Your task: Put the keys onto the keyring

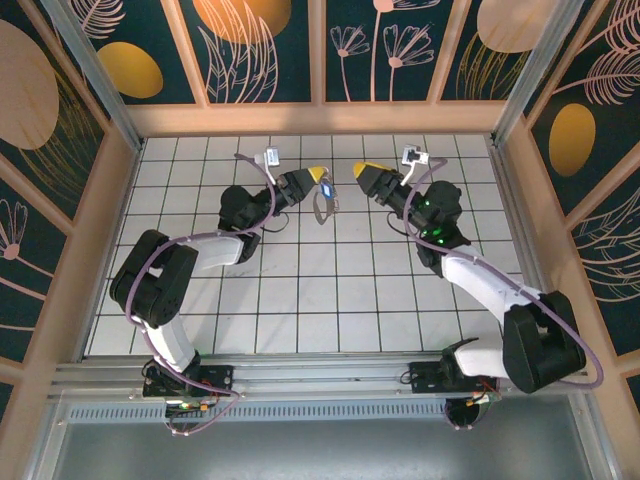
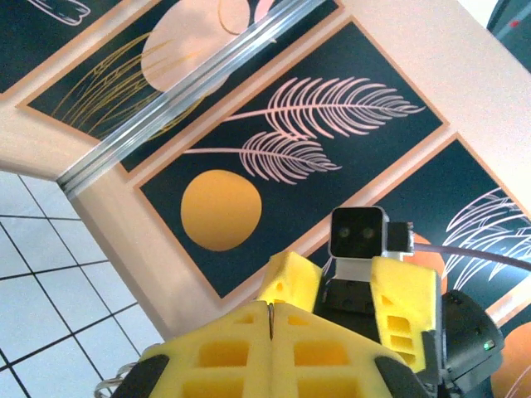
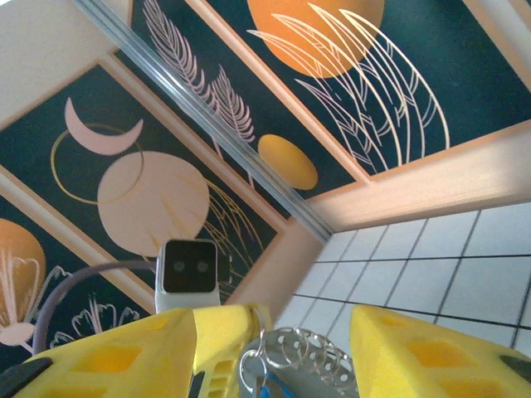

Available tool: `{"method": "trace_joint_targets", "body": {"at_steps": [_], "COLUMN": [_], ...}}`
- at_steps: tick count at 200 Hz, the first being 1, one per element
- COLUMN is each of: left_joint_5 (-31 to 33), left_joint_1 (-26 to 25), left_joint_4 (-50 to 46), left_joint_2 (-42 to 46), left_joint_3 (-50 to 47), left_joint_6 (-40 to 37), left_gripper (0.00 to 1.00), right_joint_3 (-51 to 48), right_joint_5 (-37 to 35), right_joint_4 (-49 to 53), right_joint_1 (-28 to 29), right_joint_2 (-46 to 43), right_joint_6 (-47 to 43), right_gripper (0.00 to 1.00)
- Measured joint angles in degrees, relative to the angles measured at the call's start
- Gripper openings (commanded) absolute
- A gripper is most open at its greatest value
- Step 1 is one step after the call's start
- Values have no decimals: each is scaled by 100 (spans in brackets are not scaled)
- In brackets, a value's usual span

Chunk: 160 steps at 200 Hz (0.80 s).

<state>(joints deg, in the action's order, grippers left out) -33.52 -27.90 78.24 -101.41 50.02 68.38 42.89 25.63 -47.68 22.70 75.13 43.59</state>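
Left fingers (image 1: pixel 316 178): pressed fully together, the yellow pads meeting along a thin seam in the left wrist view. They hold the keyring (image 1: pixel 322 207) up off the surface (image 1: pixel 300 290). Which part of it is pinched I cannot tell.
Keyring: its pale loop hangs just below the left fingertips, and its silvery rings (image 3: pixel 299 352) bunch right beside them. A few rings also peek out under the left fingers in the left wrist view.
Key (image 1: pixel 326 188): the blue head sits at the very tip of the left fingers, on the side facing the right fingers. Whether it is on a ring I cannot tell.
Right fingers (image 1: pixel 368 171): spread about halfway apart, gripping nothing. They point at the left fingers, a little apart from them. In the right wrist view the rings lie between the two yellow pads, touching neither.
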Motion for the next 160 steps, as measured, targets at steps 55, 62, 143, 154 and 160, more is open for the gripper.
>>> {"method": "trace_joint_targets", "body": {"at_steps": [55, 62, 143, 154, 160], "left_joint_5": [345, 376, 455, 466, 470], "left_joint_1": [-28, -31, -63, -63, -63], "left_joint_4": [411, 442, 514, 514, 514], "left_joint_2": [2, 2, 2, 2, 2], "left_joint_3": [-44, -44, -52, -52, -52], "left_joint_6": [439, 463, 544, 544, 544], "left_gripper": [0, 0, 0, 0, 0], "right_joint_3": [179, 232, 756, 765, 765], "right_joint_5": [90, 107, 245, 256, 275], "right_joint_4": [-791, -848, -1252, -1270, -1279], "right_joint_1": [66, 98, 485, 507, 518], "right_joint_2": [748, 828, 1427, 1473, 1495], "right_joint_6": [706, 761, 957, 977, 990], "right_gripper": [48, 47, 33, 30, 29]}}
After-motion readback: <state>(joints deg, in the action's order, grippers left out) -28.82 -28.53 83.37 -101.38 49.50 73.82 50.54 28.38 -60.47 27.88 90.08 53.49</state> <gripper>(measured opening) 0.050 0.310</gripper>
